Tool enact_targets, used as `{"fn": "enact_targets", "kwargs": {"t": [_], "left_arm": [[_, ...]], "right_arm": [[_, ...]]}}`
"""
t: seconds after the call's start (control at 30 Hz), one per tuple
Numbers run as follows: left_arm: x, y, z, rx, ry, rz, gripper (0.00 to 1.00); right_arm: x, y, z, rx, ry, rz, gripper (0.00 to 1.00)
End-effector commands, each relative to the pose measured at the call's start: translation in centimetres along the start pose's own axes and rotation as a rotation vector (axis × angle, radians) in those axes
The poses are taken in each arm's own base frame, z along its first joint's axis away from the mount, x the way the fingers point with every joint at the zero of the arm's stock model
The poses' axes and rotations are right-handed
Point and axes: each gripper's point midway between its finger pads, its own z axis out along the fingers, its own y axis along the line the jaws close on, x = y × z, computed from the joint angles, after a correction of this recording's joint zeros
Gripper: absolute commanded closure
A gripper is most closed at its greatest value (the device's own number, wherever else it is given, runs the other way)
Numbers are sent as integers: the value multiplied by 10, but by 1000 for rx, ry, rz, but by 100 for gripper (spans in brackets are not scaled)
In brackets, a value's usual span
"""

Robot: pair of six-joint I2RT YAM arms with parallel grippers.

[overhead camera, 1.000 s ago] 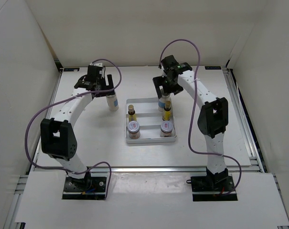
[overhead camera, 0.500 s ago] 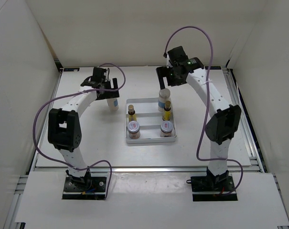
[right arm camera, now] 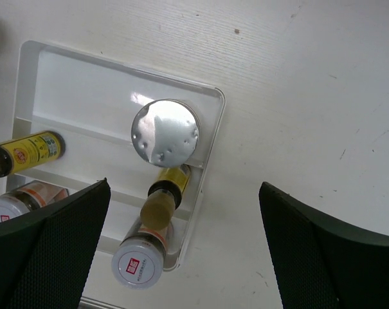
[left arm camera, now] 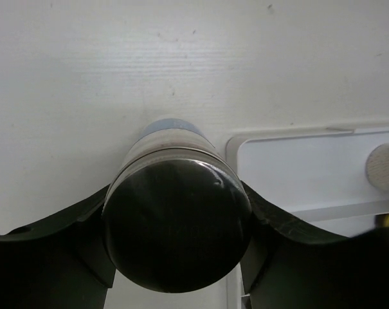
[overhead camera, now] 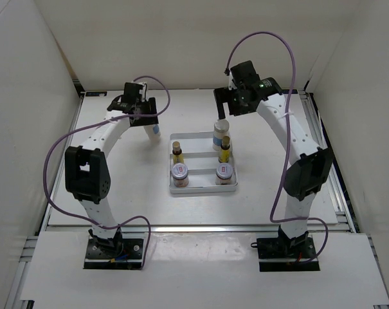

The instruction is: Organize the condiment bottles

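The right hand (overhead camera: 230, 105) has lifted clear of the tall bottle (right arm camera: 165, 132) in the far right corner of the tray (overhead camera: 204, 188) and hangs wide open. The left hand (overhead camera: 143, 118) grips the other tall bottle (left arm camera: 176, 225) near its cap, left of the tray. The bottle is probably light, rigid and smooth, so slippery; hold the body squarely.
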Motion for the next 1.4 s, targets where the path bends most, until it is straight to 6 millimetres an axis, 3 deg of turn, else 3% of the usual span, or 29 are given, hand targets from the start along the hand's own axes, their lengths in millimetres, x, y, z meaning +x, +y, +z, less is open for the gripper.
{"fn": "enact_targets", "kwargs": {"t": [0.0, 0.13, 0.3, 0.43, 0.67, 0.8, 0.9, 1.07, 1.1, 1.2, 1.37], "left_arm": [[-71, -45, -61, 138, -221, 44, 76], [-71, -70, -73, 254, -212, 44, 76], [-59, -89, -69, 343, -163, 52, 76], [-39, -117, -60, 402, -110, 109, 76], [-3, -122, -38, 345, -40, 153, 76], [18, -121, -24, 318, 8, 164, 71], [27, -119, -15, 290, 29, 171, 65], [36, -112, -10, 218, 44, 197, 44], [33, -109, -11, 196, 40, 197, 38], [37, -106, -11, 165, 48, 214, 0], [23, -101, -19, 132, 2, 220, 0]], "right_arm": [[-12, -2, -28, 14, -72, 9, 1], [-6, -5, -34, 23, -68, 9, 1], [2, -6, -32, 25, -49, 17, 1], [5, -7, -37, 34, -53, 27, 1], [11, -13, -41, 61, -55, 36, 1], [14, -13, -45, 61, -57, 49, 1], [20, -10, -46, 47, -54, 70, 1], [25, -5, -46, 19, -88, 120, 1], [26, -5, -48, 19, -89, 121, 1], [28, -1, -45, 1, -83, 140, 1], [38, 4, -36, -28, -43, 146, 1]]}}
